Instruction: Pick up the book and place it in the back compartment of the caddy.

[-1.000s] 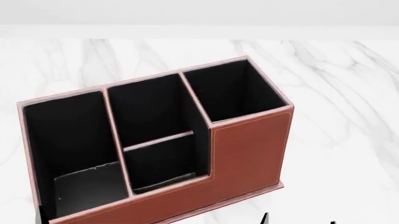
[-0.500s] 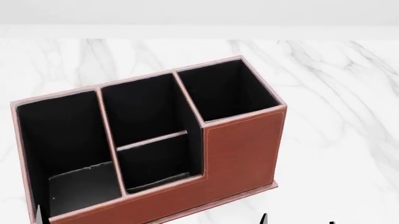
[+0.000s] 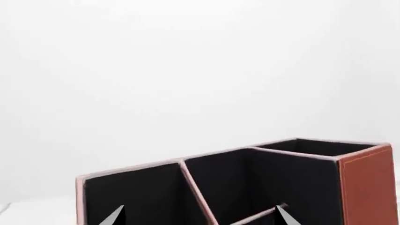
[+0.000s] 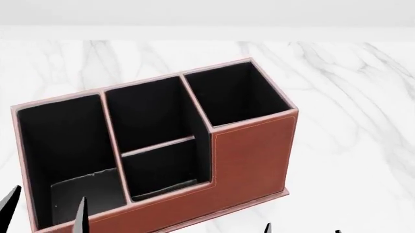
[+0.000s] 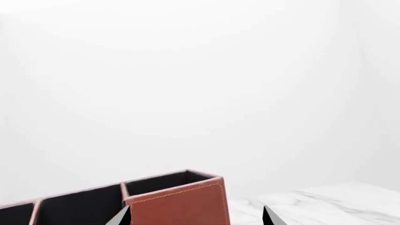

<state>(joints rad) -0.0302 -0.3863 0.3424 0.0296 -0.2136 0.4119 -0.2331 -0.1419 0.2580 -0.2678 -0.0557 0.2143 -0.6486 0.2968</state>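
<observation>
The reddish-brown caddy stands on the marble table, black-lined, its tall square cell at the far right. Its small shallow front compartment lies behind the low brown wall, on the side nearest me. The book is not visible in any view; a dim grey patch at the bottom of the long left cell cannot be identified. My left gripper is open and empty at the caddy's near left corner, and in the left wrist view the caddy is seen between its tips. My right gripper is open and empty, near the caddy's right end.
The white marble table runs around the caddy to the right and behind, ending at a pale far wall. Only the gripper fingertips show at the bottom edge of the head view.
The left gripper's fingertips have risen into the head view at the lower left. The caddy shifted slightly left in the view earlier, then stayed. The right fingertips have dropped a little.
</observation>
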